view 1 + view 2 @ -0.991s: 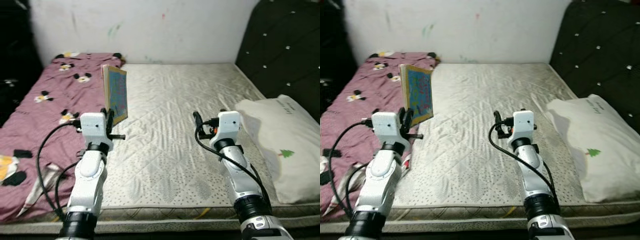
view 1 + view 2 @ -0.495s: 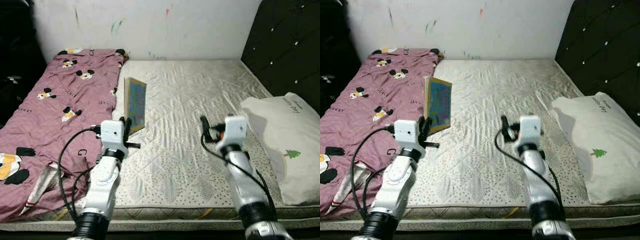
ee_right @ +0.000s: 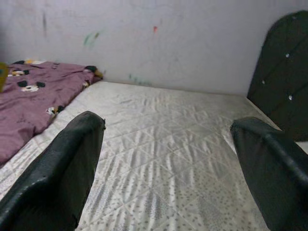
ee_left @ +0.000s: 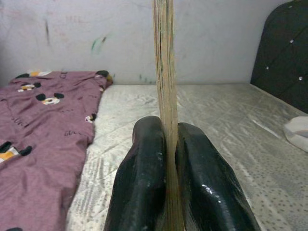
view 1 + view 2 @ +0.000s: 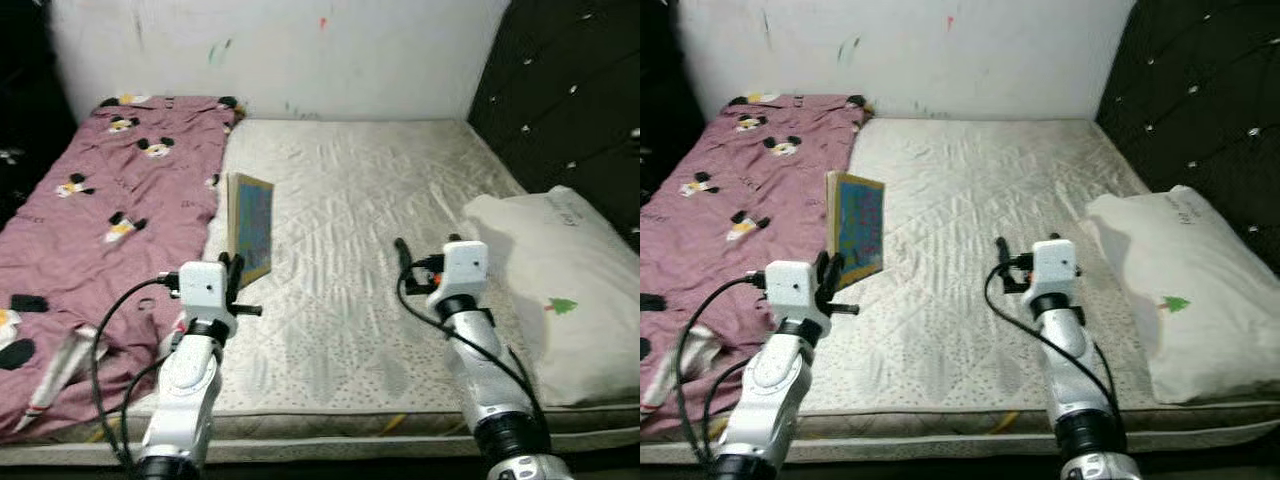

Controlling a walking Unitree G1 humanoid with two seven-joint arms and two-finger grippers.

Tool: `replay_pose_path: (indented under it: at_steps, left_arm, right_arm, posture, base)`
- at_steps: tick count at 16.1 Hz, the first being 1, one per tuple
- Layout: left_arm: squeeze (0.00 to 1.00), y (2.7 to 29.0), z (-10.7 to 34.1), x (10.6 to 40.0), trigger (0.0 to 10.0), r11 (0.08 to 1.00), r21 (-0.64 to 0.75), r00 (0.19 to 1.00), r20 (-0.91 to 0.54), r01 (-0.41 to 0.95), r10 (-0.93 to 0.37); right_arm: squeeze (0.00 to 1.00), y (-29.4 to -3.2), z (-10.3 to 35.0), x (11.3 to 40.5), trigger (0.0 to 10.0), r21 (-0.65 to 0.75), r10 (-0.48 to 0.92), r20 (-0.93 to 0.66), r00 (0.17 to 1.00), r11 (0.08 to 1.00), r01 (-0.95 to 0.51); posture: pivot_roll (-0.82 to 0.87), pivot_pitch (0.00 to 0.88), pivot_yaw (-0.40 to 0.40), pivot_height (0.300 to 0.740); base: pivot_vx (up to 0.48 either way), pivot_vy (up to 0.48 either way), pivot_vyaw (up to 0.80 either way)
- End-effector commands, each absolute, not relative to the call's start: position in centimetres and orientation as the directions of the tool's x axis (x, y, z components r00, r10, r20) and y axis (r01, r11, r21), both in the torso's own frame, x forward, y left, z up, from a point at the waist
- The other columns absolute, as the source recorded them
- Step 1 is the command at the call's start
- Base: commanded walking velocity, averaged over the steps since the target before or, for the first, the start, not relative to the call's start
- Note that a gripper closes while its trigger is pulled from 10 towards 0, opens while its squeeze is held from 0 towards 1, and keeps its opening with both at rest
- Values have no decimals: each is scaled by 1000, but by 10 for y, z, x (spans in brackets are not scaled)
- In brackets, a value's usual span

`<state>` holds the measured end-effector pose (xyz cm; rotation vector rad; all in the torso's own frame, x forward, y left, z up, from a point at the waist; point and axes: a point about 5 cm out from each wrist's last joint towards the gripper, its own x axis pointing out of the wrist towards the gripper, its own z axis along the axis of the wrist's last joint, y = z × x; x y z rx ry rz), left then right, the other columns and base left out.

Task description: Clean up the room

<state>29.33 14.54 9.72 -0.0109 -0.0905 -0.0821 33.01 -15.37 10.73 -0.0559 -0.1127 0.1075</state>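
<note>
Blue book (image 5: pixel 251 228) upright in L tool (image 4: pixel 166 159)

- The left gripper (image 5: pixel 234 270) has come down toward the mattress (image 5: pixel 360 200), carrying the book (image 5: pixel 251 227) lower (still pinched upright).
- The book's lower edge still hangs well above the mattress, near the purple blanket (image 5: pixel 110 190).
- The right gripper (image 5: pixel 402 250) has stayed at about the same height.

Book (image 4: pixel 165 72) top cut off by frame; pillow (image 5: pixel 560 290) cropped at right edge.
</note>
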Motion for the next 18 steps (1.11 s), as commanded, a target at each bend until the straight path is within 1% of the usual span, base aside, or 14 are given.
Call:
replay_pose_path:
  at_steps: [1,6,9,15,18]
  left_arm:
    - [0,141,109,293,10000,995,-10,986,139,99,-96]
    - [0,137,113,295,10000,993,-11,983,139,122,-119]
    - [0,137,114,296,10000,991,-5,982,136,131,-129]
    - [0,138,116,297,10000,991,-5,982,137,131,-129]
    - [0,136,116,296,10000,990,-21,980,149,137,-132]
  right_arm:
    - [0,-162,105,327,10000,-73,91,96,991,994,-84]
    - [0,-154,101,323,10000,-67,96,90,991,994,-90]
    - [0,-157,101,323,10000,-67,85,88,993,995,-79]
    - [0,-154,103,325,10000,-67,89,92,992,994,-84]
    - [0,-154,102,325,10000,-68,91,89,992,994,-85]
  posture:
    - [-24,0,18,740]
    - [-30,0,36,740]
    - [-27,0,43,740]
    - [-24,0,39,740]
    - [-25,0,39,740]
  base:
    - [0,-337,0]
    - [0,-339,0]
    - [0,-342,0]
    - [0,-341,0]
    - [0,0,0]
